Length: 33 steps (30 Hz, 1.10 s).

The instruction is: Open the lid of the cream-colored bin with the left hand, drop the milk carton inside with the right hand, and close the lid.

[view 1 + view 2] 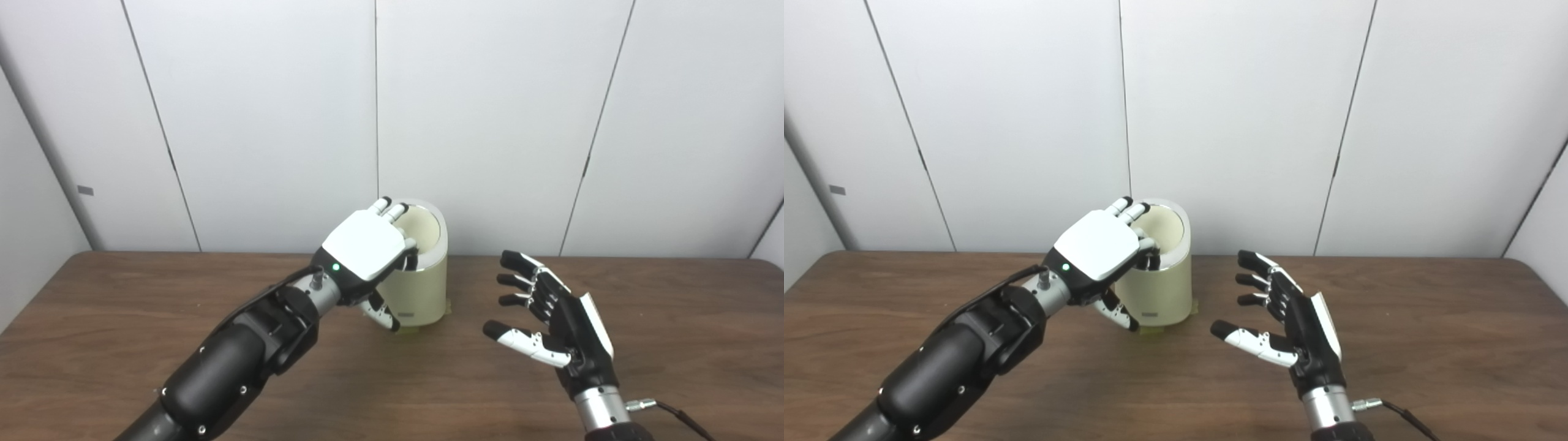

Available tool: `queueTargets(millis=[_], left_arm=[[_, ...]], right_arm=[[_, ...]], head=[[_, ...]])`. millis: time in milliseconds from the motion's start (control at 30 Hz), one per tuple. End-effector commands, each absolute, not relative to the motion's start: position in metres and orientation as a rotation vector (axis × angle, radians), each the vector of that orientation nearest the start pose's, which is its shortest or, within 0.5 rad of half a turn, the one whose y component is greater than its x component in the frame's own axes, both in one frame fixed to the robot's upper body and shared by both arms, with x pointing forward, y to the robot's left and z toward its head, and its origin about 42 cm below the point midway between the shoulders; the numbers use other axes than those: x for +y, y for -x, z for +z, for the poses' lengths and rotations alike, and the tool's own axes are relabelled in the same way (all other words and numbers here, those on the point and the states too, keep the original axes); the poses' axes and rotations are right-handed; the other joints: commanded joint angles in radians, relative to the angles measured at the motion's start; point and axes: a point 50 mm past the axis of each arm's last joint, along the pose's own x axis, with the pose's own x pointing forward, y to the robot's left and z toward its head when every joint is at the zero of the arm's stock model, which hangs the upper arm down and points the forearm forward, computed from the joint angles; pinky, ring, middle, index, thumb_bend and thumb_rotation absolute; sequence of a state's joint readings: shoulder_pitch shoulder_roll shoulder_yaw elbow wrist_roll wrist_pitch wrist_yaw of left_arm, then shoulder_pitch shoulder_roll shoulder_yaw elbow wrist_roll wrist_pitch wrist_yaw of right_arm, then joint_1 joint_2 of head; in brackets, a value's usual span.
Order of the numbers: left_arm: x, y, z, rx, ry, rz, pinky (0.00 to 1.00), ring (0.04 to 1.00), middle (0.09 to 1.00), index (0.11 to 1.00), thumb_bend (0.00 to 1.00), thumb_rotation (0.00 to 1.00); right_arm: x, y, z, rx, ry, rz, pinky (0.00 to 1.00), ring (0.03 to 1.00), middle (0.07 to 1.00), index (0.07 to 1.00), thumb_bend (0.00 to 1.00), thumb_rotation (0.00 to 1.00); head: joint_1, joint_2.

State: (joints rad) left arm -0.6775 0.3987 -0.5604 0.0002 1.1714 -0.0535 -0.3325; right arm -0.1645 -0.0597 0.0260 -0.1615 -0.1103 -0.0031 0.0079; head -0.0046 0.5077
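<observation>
On wooden surface (184,288), near back edge: cream-colored bin (419,288), upright. Lid (422,225) within the rim, not standing up. Left hand (367,245) over bin's top, fingers curled at lid's edge, thumb beside bin's front wall. Right hand (554,318) beside bin, clear of it, fingers spread, holding nothing. Milk carton not visible.

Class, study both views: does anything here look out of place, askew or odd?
No, though no milk carton shows anywhere. The right hand is open and empty beside the bin, whose lid is within the rim under the left hand. Nothing looks spilled or damaged.
</observation>
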Motion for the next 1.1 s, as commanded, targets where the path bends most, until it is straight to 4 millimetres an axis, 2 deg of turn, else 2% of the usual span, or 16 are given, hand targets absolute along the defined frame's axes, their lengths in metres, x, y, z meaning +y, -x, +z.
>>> queueTargets(millis=[0, 67, 200, 267, 367, 433, 533, 633, 733, 800, 1067], left_arm=[[0.142, -0.409, 0.255, -0.608, -1.759, -0.542, 1.0, 0.97, 0.748, 0.73, 1.0, 0.31], [0.151, -0.406, 0.262, -0.639, -1.635, -0.465, 1.0, 0.964, 0.76, 0.751, 0.97, 0.32], [0.166, -0.399, 0.272, -0.653, -1.38, -0.336, 1.0, 0.98, 0.858, 0.843, 0.89, 0.32], [0.176, -0.395, 0.273, -0.656, -1.242, -0.275, 1.0, 0.992, 0.904, 0.886, 0.86, 0.33], [0.195, -0.386, 0.267, -0.64, -0.98, -0.182, 0.97, 1.0, 0.973, 0.938, 0.82, 0.29], [0.204, -0.378, 0.257, -0.611, -0.783, -0.13, 0.9, 0.971, 0.963, 0.934, 0.8, 0.26], [0.216, -0.367, 0.236, -0.532, -0.549, -0.074, 0.74, 0.845, 0.852, 0.849, 0.75, 0.22], [0.227, -0.357, 0.211, -0.433, -0.375, -0.049, 0.64, 0.725, 0.761, 0.774, 0.73, 0.19], [0.232, -0.348, 0.193, -0.365, -0.277, -0.046, 0.58, 0.667, 0.721, 0.752, 0.73, 0.15], [0.233, -0.342, 0.185, -0.337, -0.248, -0.052, 0.58, 0.653, 0.708, 0.764, 0.73, 0.15], [0.235, -0.335, 0.171, -0.31, -0.2, -0.086, 0.59, 0.665, 0.742, 0.805, 0.73, 0.2]], right_arm=[[-0.205, -0.33, 0.209, -0.404, 0.164, 0.052, 0.64, 0.773, 0.831, 0.804, 0.82, 0.37], [-0.205, -0.329, 0.209, -0.402, 0.164, 0.05, 0.63, 0.775, 0.832, 0.801, 0.82, 0.37], [-0.206, -0.329, 0.209, -0.403, 0.161, 0.048, 0.63, 0.77, 0.829, 0.806, 0.81, 0.37], [-0.208, -0.329, 0.208, -0.402, 0.162, 0.046, 0.63, 0.769, 0.828, 0.807, 0.81, 0.37], [-0.211, -0.33, 0.207, -0.402, 0.168, 0.046, 0.63, 0.776, 0.835, 0.812, 0.8, 0.38], [-0.212, -0.331, 0.206, -0.401, 0.167, 0.045, 0.63, 0.776, 0.836, 0.812, 0.8, 0.38], [-0.214, -0.331, 0.206, -0.397, 0.172, 0.041, 0.62, 0.772, 0.835, 0.811, 0.81, 0.37], [-0.216, -0.331, 0.205, -0.39, 0.181, 0.039, 0.63, 0.774, 0.835, 0.816, 0.82, 0.35], [-0.219, -0.331, 0.203, -0.382, 0.189, 0.046, 0.64, 0.79, 0.848, 0.827, 0.82, 0.34], [-0.221, -0.33, 0.202, -0.378, 0.195, 0.049, 0.65, 0.794, 0.854, 0.834, 0.82, 0.33], [-0.223, -0.325, 0.2, -0.368, 0.214, 0.051, 0.65, 0.794, 0.861, 0.845, 0.83, 0.32]], head=[[-0.003, 0.001], [-0.006, 0.001], [-0.006, 0.002], [-0.004, 0.003], [-0.004, 0.004], [-0.005, 0.004], [-0.003, 0.005], [-0.002, 0.006], [-0.003, 0.012], [-0.005, 0.016], [-0.007, 0.028]])
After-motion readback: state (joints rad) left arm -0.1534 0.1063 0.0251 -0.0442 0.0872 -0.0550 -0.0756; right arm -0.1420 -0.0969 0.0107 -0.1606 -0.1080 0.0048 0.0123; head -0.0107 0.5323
